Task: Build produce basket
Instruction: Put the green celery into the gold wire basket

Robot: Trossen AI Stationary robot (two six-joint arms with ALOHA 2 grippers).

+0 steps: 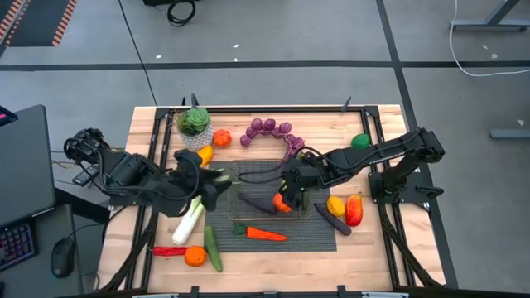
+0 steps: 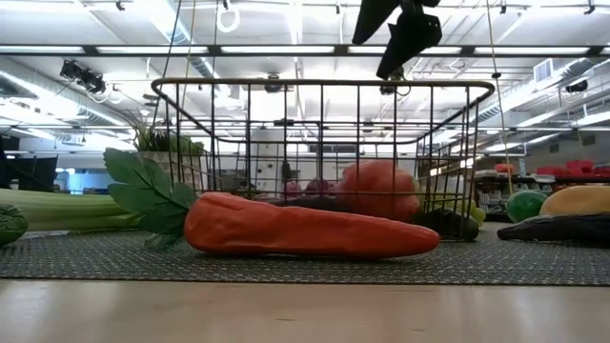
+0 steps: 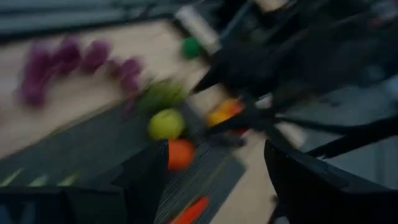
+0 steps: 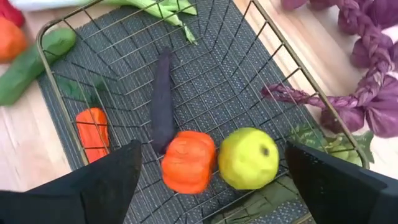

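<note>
Starting at the table's left in the high view, the left gripper (image 1: 217,179) is high above the green top of the leek (image 1: 190,220), whose white stalk slants down toward an orange (image 1: 195,256) and a cucumber (image 1: 214,247). Its fingers are partly open and hold nothing yet, and its own wrist view is smeared, showing only dark finger shapes and blobs of colour.

At the middle, the basket (image 1: 258,172) sits on the dark mat (image 1: 323,240); its thin wire is hard to trace from above, while the low view shows the mesh plainly, standing behind the carrot (image 2: 310,229), which lies on the mat in front.

Over the basket's right end hangs the right gripper (image 1: 291,199), fingers spread wide and holding nothing. From above it covers what lies under it; the right wrist view shows it: an orange pepper (image 4: 188,160) and a yellow-green apple (image 4: 248,158) touching side by side on the basket floor, with a dark eggplant (image 4: 162,99) just beyond. The low view shows the gripper only as a dark shape cut off at the frame's top.

Beyond the basket lie purple grapes (image 1: 269,127), partly hidden by the arm.
</note>
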